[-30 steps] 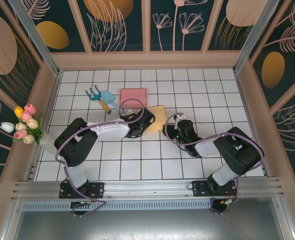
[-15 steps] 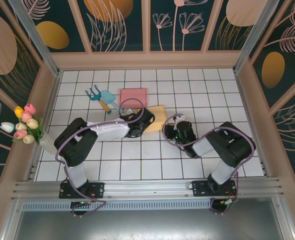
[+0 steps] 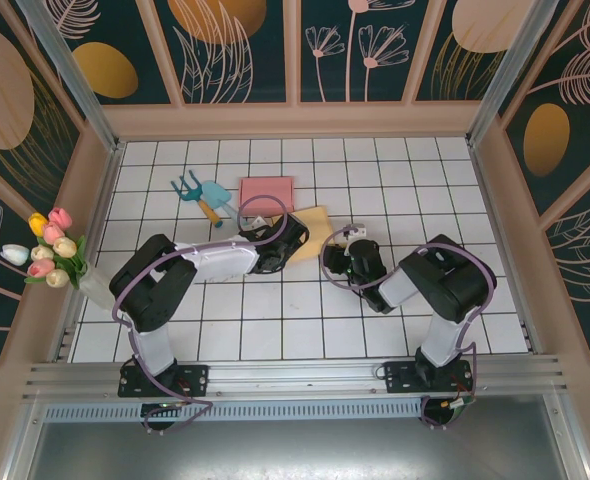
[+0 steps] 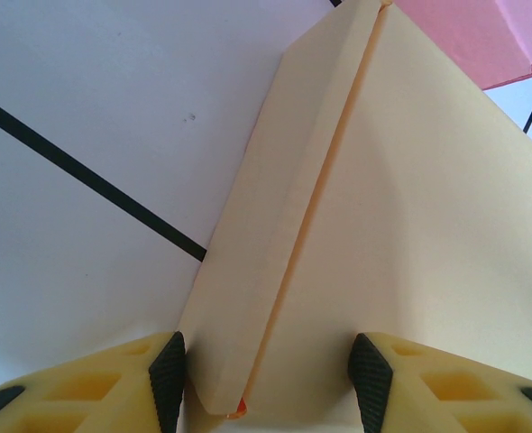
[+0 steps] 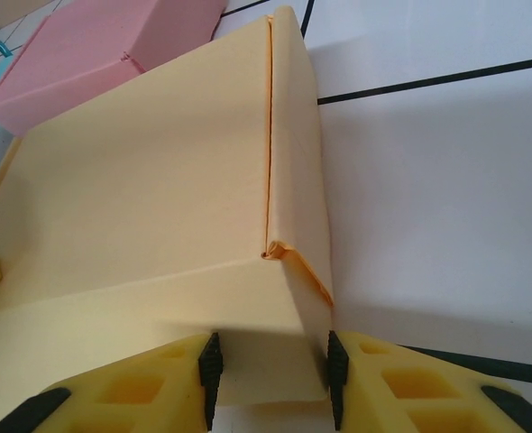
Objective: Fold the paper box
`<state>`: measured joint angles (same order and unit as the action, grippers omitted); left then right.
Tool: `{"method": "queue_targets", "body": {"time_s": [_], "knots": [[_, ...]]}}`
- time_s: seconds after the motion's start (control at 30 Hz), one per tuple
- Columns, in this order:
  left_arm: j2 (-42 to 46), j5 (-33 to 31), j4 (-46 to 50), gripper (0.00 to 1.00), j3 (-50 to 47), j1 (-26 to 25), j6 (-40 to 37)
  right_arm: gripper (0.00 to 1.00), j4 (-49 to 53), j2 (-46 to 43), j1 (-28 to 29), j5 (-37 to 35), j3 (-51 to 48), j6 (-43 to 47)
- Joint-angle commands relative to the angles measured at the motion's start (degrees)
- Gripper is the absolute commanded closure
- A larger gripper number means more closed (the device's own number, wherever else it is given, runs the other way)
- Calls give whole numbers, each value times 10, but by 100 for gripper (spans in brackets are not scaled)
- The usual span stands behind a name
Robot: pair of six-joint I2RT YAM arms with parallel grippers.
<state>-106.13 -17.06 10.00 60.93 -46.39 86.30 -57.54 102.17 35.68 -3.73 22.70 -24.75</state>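
Paper box [image 3: 313, 228] lies on the bench [image 3: 305, 305] just in front of the pink box [image 3: 267, 192]. It looks like light, thin card that buckles easily, so it's best taken at flap edges beside the creases. The left end effector [image 4: 268, 374] straddles 1 folded flap, but I cannot tell whether it grips. The right end effector [image 5: 270, 365] is closing on another flap. The arms partly hide both box ends in the top view.

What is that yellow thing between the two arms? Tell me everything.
The yellow paper box is pale matte card, partly folded: one side flap is creased over with an orange-edged seam. It lies on the tiled table, beside a pink box. The right end effector is closing on its near edge; the left end effector straddles another.
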Motion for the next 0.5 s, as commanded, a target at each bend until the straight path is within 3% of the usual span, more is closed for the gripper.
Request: {"method": "queue_targets", "body": {"time_s": [0.0,0.1,0.27,0.47], "knots": [[-72,39,132,47,-49,8,-25,63,49,21,8,-13,16,-9],[-72,39,131,47,-48,7,-27,71,62,31,11,-24,26,-7],[-73,41,128,47,-47,7,-34,70,79,57,20,-21,53,4],[-81,47,125,47,-43,7,-45,71,144,84,62,-79,113,16]]}}
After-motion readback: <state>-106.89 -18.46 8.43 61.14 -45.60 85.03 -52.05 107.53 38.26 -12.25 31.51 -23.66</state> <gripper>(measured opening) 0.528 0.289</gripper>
